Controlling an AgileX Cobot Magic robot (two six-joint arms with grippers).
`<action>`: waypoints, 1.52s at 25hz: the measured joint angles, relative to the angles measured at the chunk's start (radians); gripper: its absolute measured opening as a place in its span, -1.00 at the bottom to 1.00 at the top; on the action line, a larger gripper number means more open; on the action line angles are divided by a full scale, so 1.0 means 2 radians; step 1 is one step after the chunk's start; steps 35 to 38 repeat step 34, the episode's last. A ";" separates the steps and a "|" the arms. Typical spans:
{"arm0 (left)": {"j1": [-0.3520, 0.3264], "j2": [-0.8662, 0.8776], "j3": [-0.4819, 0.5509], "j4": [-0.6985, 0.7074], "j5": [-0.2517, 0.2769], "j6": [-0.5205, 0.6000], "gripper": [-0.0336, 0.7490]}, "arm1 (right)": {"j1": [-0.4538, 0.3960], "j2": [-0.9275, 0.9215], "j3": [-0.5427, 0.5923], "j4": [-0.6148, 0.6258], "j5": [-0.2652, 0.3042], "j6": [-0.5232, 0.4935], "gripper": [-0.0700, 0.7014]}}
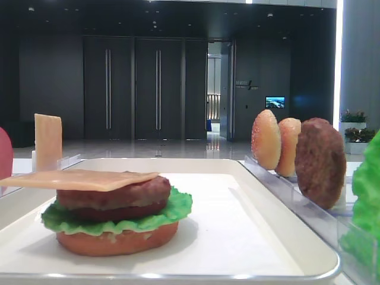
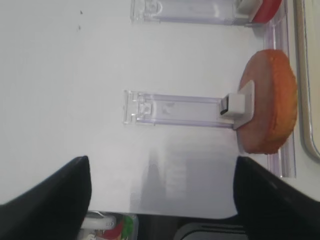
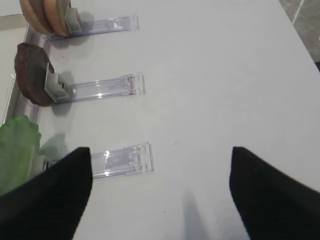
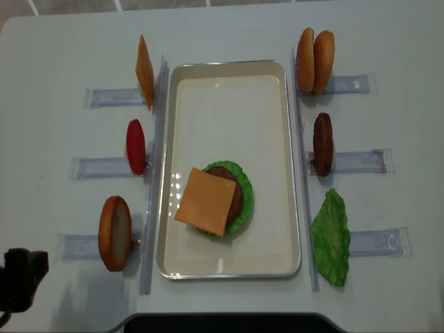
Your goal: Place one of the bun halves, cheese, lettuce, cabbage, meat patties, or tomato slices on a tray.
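The left end effector (image 2: 160,195) hangs over the bare desk (image 2: 60,90) with its two dark fingers (image 2: 47,200) spread wide apart and nothing between them. Just ahead of it a bun half (image 2: 267,102) stands on edge against a clear holder rail (image 2: 175,108), and beyond that the edge of a tomato slice (image 2: 267,7) shows at the next rail.

The right end effector (image 3: 160,190) is likewise wide open and empty above the desk, its fingers (image 3: 50,200) framing another clear rail (image 3: 125,160). Beside that rail stands a lettuce leaf (image 3: 17,150), then a meat patty (image 3: 31,75) farther on, then two bun halves (image 3: 47,15) side by side.

From above, the white tray (image 4: 229,90) lies in the middle of the desk, between the two rows of rails. On its near half sits a stack: a bun half (image 1: 113,240) at the bottom, lettuce (image 1: 113,219) over it, patties (image 1: 116,199) on that, and a square cheese slice (image 4: 206,201) lying flat on top, turned a little askew. A second cheese slice (image 4: 144,71) stands upright at the far left rail, outside the tray.
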 joint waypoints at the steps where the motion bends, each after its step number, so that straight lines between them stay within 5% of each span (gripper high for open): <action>1: 0.000 -0.011 0.000 0.001 0.000 0.000 0.85 | 0.000 0.000 0.000 0.000 0.000 0.000 0.58; 18: 0.000 -0.217 0.001 0.016 0.013 0.000 0.85 | 0.000 0.000 0.000 0.000 0.000 0.000 0.58; 38: 0.000 -0.220 0.001 0.021 0.013 0.000 0.85 | 0.000 0.000 0.000 0.000 0.000 0.000 0.58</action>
